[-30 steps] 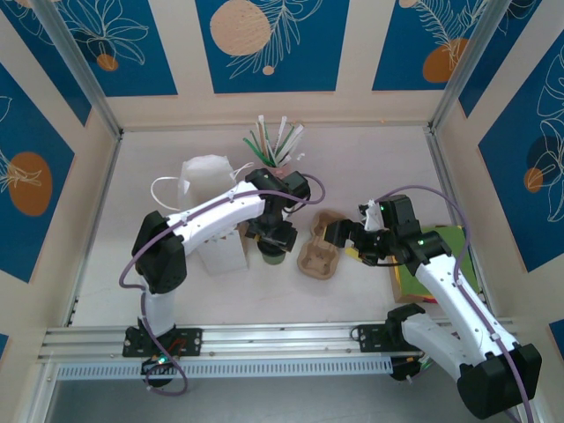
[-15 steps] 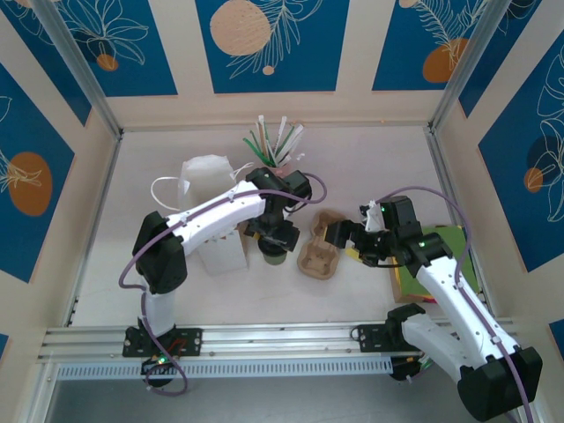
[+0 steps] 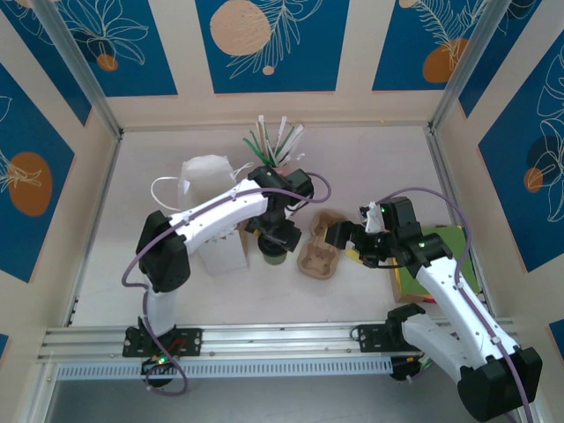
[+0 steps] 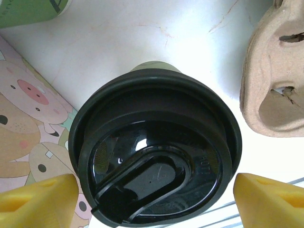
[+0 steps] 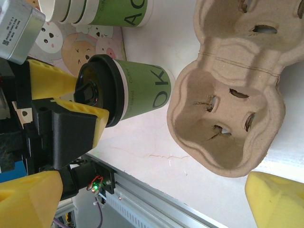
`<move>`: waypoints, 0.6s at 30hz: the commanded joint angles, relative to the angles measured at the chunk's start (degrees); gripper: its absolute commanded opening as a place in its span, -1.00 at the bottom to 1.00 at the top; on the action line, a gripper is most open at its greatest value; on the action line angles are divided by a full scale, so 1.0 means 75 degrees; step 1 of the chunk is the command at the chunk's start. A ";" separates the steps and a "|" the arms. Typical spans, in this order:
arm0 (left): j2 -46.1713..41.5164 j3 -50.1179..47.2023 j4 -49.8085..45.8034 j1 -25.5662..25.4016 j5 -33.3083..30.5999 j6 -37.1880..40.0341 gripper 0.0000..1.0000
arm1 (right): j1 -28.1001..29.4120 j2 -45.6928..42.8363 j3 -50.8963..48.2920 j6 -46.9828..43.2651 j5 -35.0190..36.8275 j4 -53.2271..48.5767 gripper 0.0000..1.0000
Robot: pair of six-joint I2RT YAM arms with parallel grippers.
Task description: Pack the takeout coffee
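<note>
Looking in, I see my right gripper (image 3: 345, 238) spread wide near the cardboard carrier (image 3: 319, 254). My left gripper (image 3: 273, 238) stands released, fingers (image 4: 38, 199) straddling the takeout coffee (image 4: 154, 152), which sits upright on the table (image 3: 370, 167) just beside that carrier.

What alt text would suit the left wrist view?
Seen from above, the black-lidded takeout coffee stands between the yellow fingertips of the open left gripper. A cardboard cup carrier lies at right, a pig-print surface at left.
</note>
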 commanded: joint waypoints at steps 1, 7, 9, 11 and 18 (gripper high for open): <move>0.0189 0.0258 -0.0327 -0.0059 -0.0173 0.0389 0.69 | -0.0033 -0.0138 -0.0010 0.0072 -0.0121 -0.0230 0.98; 0.0291 0.0270 -0.0301 -0.0058 -0.0203 0.0526 0.67 | -0.0035 -0.0161 0.0011 0.0051 -0.0087 -0.0290 0.98; 0.0303 0.0282 -0.0301 -0.0059 -0.0220 0.0550 0.66 | -0.0037 -0.0144 0.0012 0.0047 -0.0089 -0.0290 0.98; 0.0317 0.0316 -0.0310 -0.0059 -0.0227 0.0544 0.64 | -0.0040 -0.0143 0.0015 0.0063 -0.0086 -0.0279 0.98; 0.0369 0.0496 -0.0412 -0.0069 -0.0253 0.0590 0.61 | -0.0033 -0.0100 -0.0012 0.0072 -0.0098 -0.0220 0.98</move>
